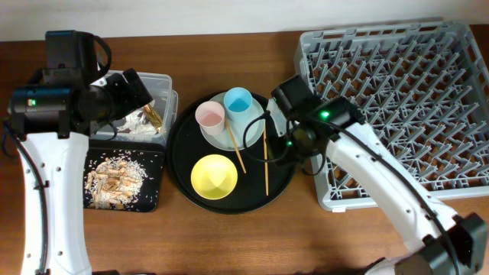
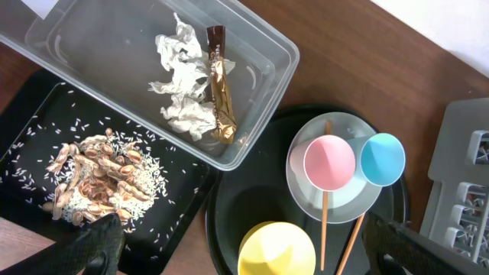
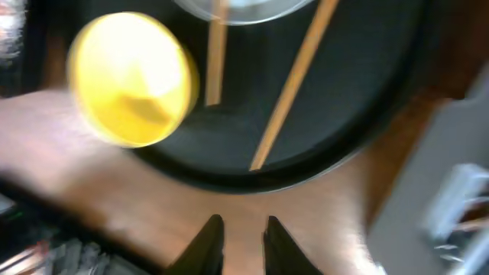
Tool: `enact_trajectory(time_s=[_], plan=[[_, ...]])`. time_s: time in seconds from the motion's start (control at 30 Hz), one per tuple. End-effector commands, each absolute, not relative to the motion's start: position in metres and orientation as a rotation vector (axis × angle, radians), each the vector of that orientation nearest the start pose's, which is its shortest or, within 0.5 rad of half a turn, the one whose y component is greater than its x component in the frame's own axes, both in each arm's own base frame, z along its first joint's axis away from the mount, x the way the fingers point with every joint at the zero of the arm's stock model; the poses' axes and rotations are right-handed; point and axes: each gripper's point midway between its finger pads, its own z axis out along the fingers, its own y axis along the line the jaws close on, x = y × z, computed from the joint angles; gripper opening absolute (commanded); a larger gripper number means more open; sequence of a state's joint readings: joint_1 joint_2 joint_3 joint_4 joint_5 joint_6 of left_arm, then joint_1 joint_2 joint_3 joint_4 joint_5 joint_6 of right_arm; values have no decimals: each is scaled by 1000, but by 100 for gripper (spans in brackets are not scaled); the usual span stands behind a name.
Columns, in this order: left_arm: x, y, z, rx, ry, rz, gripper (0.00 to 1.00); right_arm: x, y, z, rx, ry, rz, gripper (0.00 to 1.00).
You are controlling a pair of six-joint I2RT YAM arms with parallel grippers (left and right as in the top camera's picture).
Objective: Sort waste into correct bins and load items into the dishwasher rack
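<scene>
Crumpled white paper point(image 2: 183, 84) and a gold-brown wrapper point(image 2: 220, 84) lie in the clear box point(image 2: 92, 46). Food scraps point(image 2: 99, 179) sit on the black rectangular tray point(image 2: 30, 114). My left gripper point(image 2: 248, 248) hangs wide open and empty above the box point(image 1: 157, 84). The pink cup point(image 1: 210, 116) and blue cup point(image 1: 238, 101) stand on the grey-green plate point(image 2: 348, 202), beside the yellow bowl point(image 1: 214, 176) and two chopsticks point(image 1: 266, 160). In the blurred right wrist view, my right gripper point(image 3: 243, 229) holds nothing, its jaws almost together over bare table by the round tray's edge.
The dishes rest on a large round black tray point(image 1: 183, 153) in the middle. The grey dishwasher rack point(image 1: 397, 99) fills the right side, and my right arm point(image 1: 321, 118) reaches over its left edge. Bare wood lies along the front.
</scene>
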State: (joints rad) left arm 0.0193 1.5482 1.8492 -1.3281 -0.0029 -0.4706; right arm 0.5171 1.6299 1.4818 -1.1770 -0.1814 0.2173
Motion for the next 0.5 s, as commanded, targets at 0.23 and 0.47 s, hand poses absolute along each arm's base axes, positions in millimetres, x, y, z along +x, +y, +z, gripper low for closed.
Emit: enact_trajectory(time_s=[0.23, 0.47], plan=[[356, 7, 301, -610, 2523, -161, 99, 327, 62, 137, 29, 2945, -135, 36], [356, 7, 301, -610, 2522, -161, 99, 295, 63, 88, 31, 3072, -77, 34]])
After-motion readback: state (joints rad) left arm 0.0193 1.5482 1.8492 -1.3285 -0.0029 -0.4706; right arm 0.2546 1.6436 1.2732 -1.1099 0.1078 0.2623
